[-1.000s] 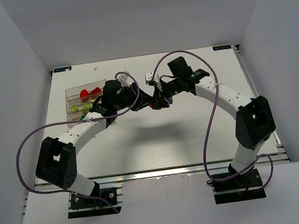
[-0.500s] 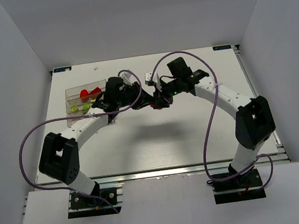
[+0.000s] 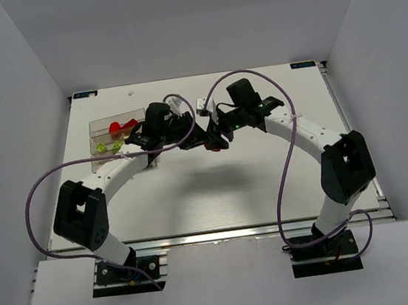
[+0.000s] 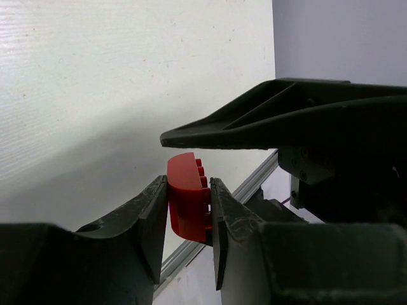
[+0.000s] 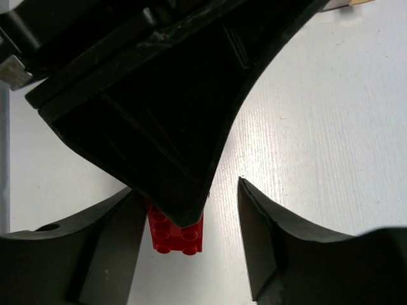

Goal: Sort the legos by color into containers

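Observation:
A red lego [image 4: 187, 206] is pinched between the two fingers of my left gripper [image 4: 187, 184], held well above the table; from above it shows at mid-table [image 3: 215, 146]. My right gripper [image 5: 189, 187] is open, with its fingers spread either side of the left gripper's tip and the same red lego [image 5: 175, 235]. The two grippers meet tip to tip in the top view, left gripper [image 3: 201, 141] and right gripper [image 3: 220, 134]. The clear compartment tray [image 3: 100, 164] sits at far left, holding red legos [image 3: 119, 126] and lime legos [image 3: 101, 146].
A small white-grey piece [image 3: 202, 106] is fixed to the right gripper. Purple cables loop over both arms. The table's metal front rail [image 3: 214, 234] runs along the near edge.
The left arm has barely moved. Both grippers stay together around the red lego, which has barely moved.

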Motion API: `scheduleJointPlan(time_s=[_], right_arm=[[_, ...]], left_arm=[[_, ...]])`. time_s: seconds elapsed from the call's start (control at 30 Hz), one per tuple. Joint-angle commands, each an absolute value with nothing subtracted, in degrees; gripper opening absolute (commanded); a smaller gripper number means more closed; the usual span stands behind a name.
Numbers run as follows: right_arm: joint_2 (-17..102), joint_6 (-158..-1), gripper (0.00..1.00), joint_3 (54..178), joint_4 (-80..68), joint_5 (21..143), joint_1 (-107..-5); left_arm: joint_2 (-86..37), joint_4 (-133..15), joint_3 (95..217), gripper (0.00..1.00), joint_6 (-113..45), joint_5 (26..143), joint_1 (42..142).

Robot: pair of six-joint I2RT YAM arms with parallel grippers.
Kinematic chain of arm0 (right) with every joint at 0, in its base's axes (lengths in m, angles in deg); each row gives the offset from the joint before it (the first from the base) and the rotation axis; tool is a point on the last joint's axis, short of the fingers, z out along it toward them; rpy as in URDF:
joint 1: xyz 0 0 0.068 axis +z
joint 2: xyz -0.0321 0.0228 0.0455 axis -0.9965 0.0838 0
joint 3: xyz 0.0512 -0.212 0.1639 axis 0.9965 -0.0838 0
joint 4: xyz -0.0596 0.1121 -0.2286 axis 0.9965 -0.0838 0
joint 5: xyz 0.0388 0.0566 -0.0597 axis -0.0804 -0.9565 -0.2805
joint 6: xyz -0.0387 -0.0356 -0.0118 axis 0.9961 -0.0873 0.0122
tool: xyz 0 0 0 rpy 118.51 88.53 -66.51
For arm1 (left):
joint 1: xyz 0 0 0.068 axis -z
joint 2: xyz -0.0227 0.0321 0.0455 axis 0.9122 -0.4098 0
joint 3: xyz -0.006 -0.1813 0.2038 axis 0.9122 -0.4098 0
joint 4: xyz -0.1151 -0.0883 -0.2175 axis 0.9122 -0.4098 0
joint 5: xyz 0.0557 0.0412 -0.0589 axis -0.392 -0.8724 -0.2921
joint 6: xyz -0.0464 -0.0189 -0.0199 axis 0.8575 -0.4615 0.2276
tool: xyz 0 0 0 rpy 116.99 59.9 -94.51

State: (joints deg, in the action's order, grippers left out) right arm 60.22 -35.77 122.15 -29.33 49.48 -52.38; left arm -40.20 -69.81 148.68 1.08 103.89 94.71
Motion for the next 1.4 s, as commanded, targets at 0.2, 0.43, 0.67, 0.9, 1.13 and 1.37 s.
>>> scheduleJointPlan(time_s=[0.2,0.43,0.67,0.9,1.13,1.37], right_arm=[[57.3,-32.9,0.73,119.6,-28.6,50.8,-52.1],[51.9,-30.1,0.72,112.5,-27.1,51.5,-52.2],[50.2,-33.0,0.34,109.9,-26.0,51.2,-53.0],[49.2,-34.4,0.01,108.8,-25.1,51.2,-54.7],[49.5,-36.0,0.09,107.6,-23.7,52.0,-56.6],[52.8,-44.6,0.57,109.9,-19.3,57.7,-61.3]], left_arm=[[-39.8,-79.7,153.4,0.00,-5.3,99.9,90.3],[-41.3,-90.1,159.5,0.00,-10.6,92.6,77.9],[-49.8,-94.6,169.8,0.00,-14.1,77.1,72.0],[-60.0,-95.3,182.4,0.00,-13.9,71.8,68.7],[-65.1,-94.6,187.9,0.00,-14.7,69.2,65.8],[-69.0,-95.6,189.8,0.32,-15.1,68.8,65.9]])
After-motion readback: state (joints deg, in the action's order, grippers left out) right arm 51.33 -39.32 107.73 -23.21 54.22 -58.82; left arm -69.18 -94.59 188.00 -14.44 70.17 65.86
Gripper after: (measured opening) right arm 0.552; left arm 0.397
